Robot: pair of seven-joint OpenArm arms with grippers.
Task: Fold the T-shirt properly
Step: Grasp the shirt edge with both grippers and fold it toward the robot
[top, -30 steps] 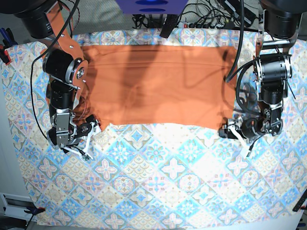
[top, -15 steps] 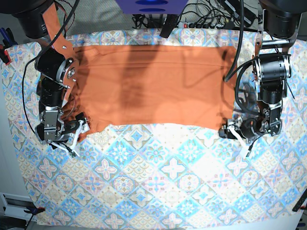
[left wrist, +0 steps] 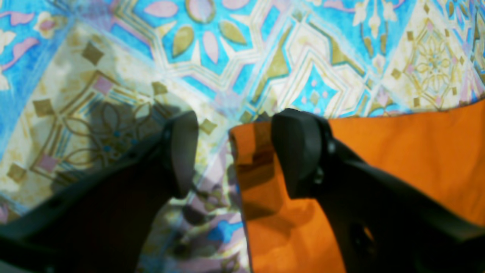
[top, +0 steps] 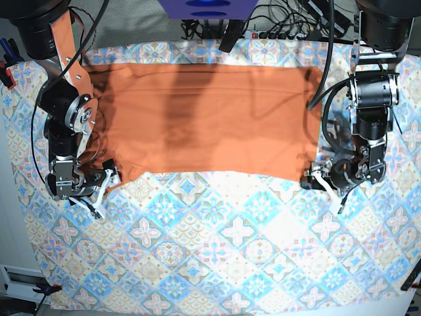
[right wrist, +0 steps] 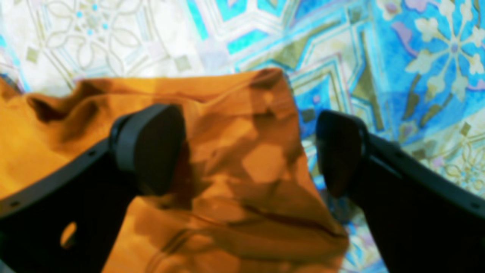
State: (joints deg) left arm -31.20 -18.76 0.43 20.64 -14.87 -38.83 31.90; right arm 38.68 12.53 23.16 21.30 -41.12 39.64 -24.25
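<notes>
The orange T-shirt lies flat as a wide rectangle across the far half of the table. My left gripper is at its near right corner. In the left wrist view it stands open, and the shirt's corner lies on the cloth between the fingers and under the right finger. My right gripper is at the near left corner. In the right wrist view it is wide open, with the rumpled shirt corner between its fingers and nothing pinched.
The blue-and-pink patterned tablecloth covers the whole table and is bare in front of the shirt. Cables and a power strip lie off the near left corner. Both arms' bodies stand over the shirt's short ends.
The arm on the base view's left swung outward to the left, bringing my right gripper to the shirt's near left corner. My left gripper stayed where it was.
</notes>
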